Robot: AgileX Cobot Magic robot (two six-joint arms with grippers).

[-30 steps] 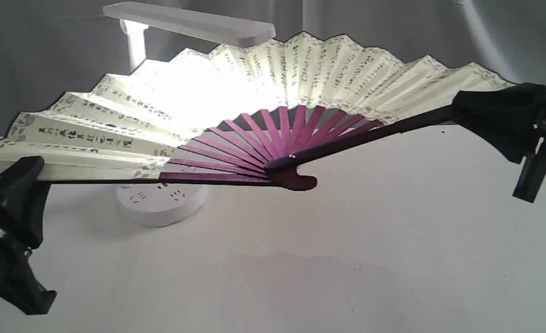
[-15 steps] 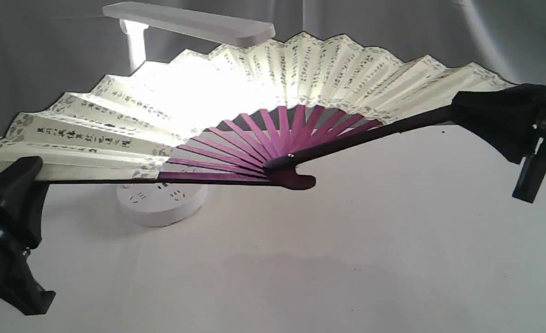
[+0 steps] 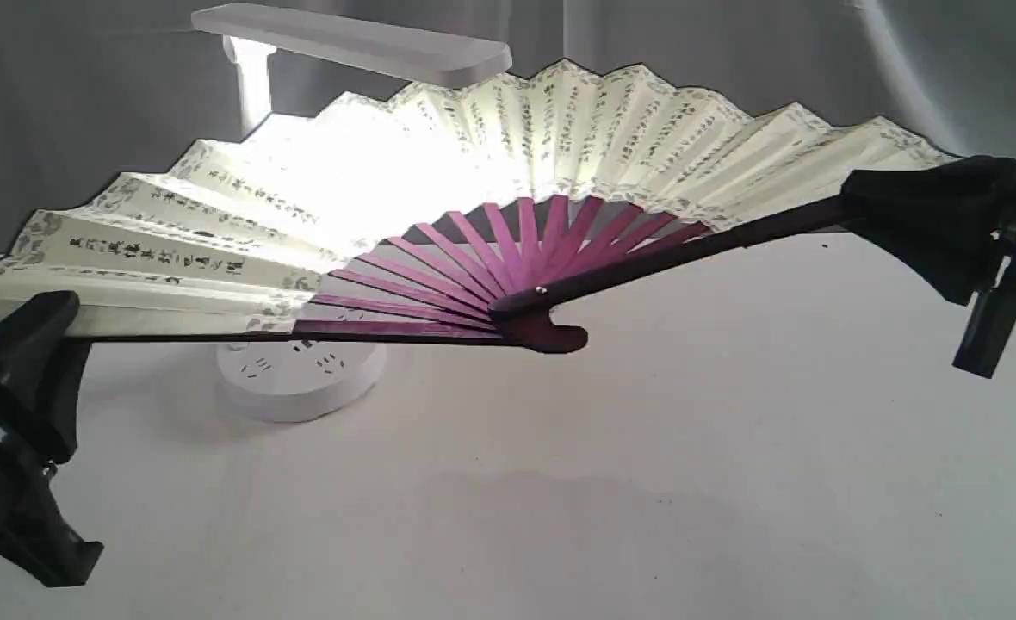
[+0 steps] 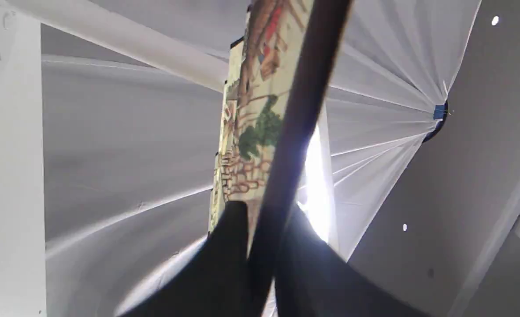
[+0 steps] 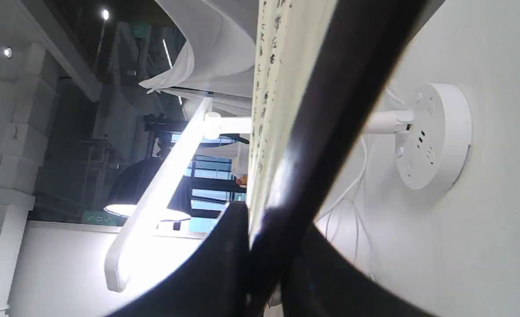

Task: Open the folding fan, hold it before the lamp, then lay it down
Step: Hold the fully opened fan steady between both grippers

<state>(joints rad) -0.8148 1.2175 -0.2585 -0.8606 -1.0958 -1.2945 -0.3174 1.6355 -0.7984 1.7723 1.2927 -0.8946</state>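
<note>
The folding fan (image 3: 491, 155) is spread wide above the table, its cream leaf with black calligraphy glowing where the lamp shines through. Its magenta ribs meet at a pivot (image 3: 542, 293). My left gripper (image 3: 30, 331) is shut on the left guard (image 4: 295, 123). My right gripper (image 3: 904, 207) is shut on the right guard (image 5: 330, 132). The white lamp (image 3: 362, 43) stands behind the fan, lit, its stem mostly hidden; its round base (image 3: 301, 379) shows under the leaf. In the right wrist view the lamp head (image 5: 163, 193) and base (image 5: 436, 136) appear beside the fan's leaf (image 5: 273, 88).
A white tabletop (image 3: 611, 482) runs under the fan. Grey draped cloth (image 3: 86, 112) closes off the back. White cords (image 5: 352, 198) trail from the lamp base.
</note>
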